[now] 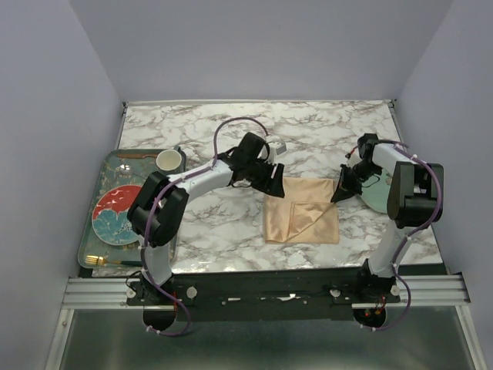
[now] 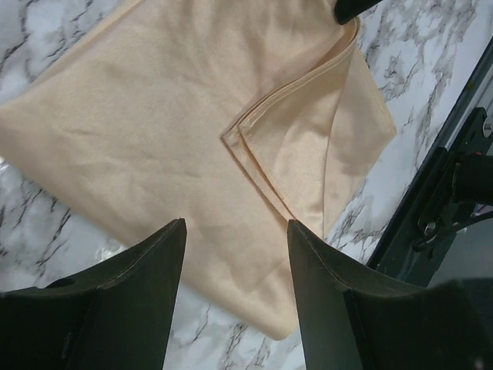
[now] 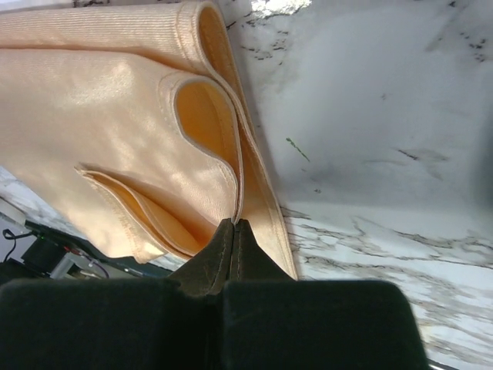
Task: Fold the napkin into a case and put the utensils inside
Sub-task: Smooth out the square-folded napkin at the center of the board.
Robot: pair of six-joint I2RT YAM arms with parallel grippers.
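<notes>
Here, the right end effector [image 3: 233, 226] is clenched on the napkin [image 3: 115, 116]. Its two fingers [image 3: 208, 262] are pressed together and pinch the layered hem at the cloth's right edge. In the overhead view this right end effector [image 1: 341, 191] sits at the upper right corner of the napkin [image 1: 302, 216].

The left end effector [image 2: 235, 231] is released, its fingers [image 2: 154, 262] spread wide with nothing between them. It is poised over the napkin [image 2: 154, 131] near a folded inner corner. From above, the left end effector [image 1: 273, 183] is at the cloth's upper left corner; it is not touching the cloth.

The napkin lies folded into a rough square of several layers, flat on the marble tabletop [image 1: 323, 131] between the two arms, right of centre.

A pale plate [image 1: 377, 199] shows just beyond its right edge, partly hidden by the right arm.

Well apart, at the left edge, a grey patterned tray [image 1: 115, 158] carries a red and blue dish [image 1: 117, 213] and a cup [image 1: 169, 160]. One utensil lies across its near end, with a gold fork head showing, and another across its far end.
</notes>
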